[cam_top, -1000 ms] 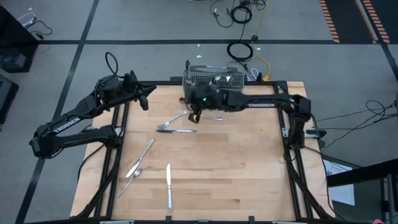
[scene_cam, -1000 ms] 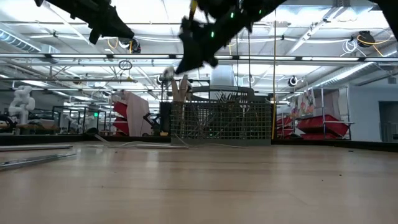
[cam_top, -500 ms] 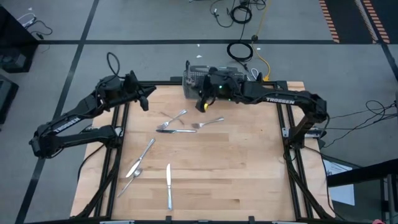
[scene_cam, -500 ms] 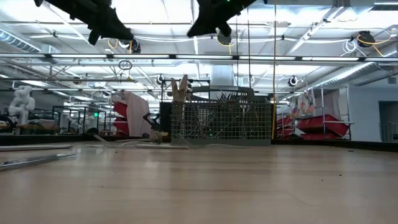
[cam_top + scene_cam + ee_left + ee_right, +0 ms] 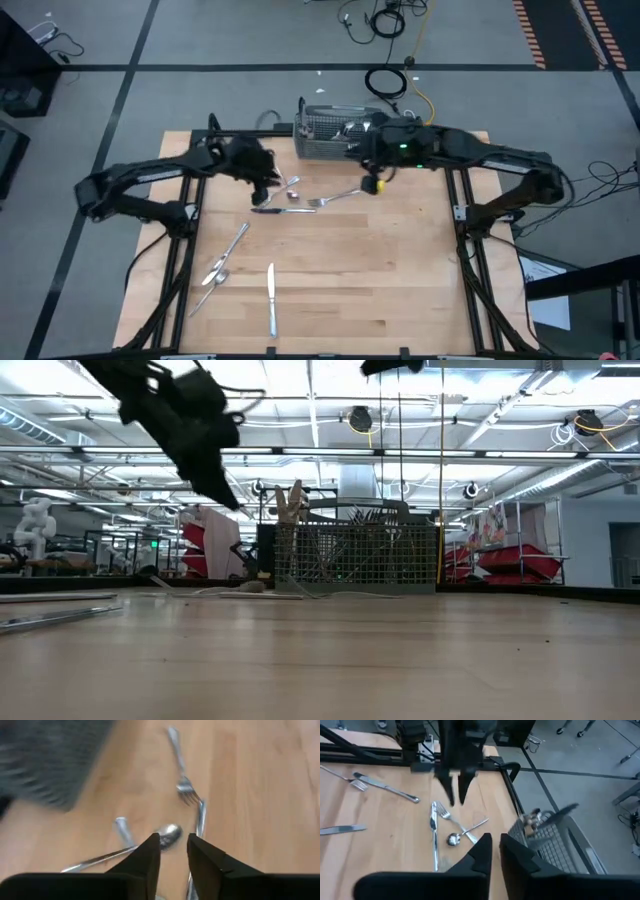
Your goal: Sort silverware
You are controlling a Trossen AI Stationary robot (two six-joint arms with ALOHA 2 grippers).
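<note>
Over the far middle of the table, the left gripper [image 5: 268, 180] has swung in from the left edge, where it hung a second ago, and now hovers above the little cluster of a spoon [image 5: 167, 835], a knife [image 5: 283, 210] and a fork [image 5: 335, 197]. Its wrist view shows the fingers [image 5: 145, 860] a narrow gap apart with nothing between them, the spoon's bowl just beyond the tips.

At about three o'clock from that cluster, the right gripper [image 5: 374, 184] has pulled back from the basket [image 5: 325, 131], where it stood half a second ago, and hangs beside the fork's handle end. Its fingers [image 5: 475, 857] stand nearly together and hold nothing that I can see.

A second ago the right arm was already raised between this cluster and the basket; half a second ago it was at the basket. My reading is that one piece has just gone into the basket and the arms are trading turns, the left lining up for the spoon.

Still loose on the table: the cluster at twelve o'clock, two pieces [image 5: 222, 262] lying slantwise at eight o'clock, and another knife [image 5: 270, 298] at six o'clock. Much of the silverware already stands in the basket.
</note>
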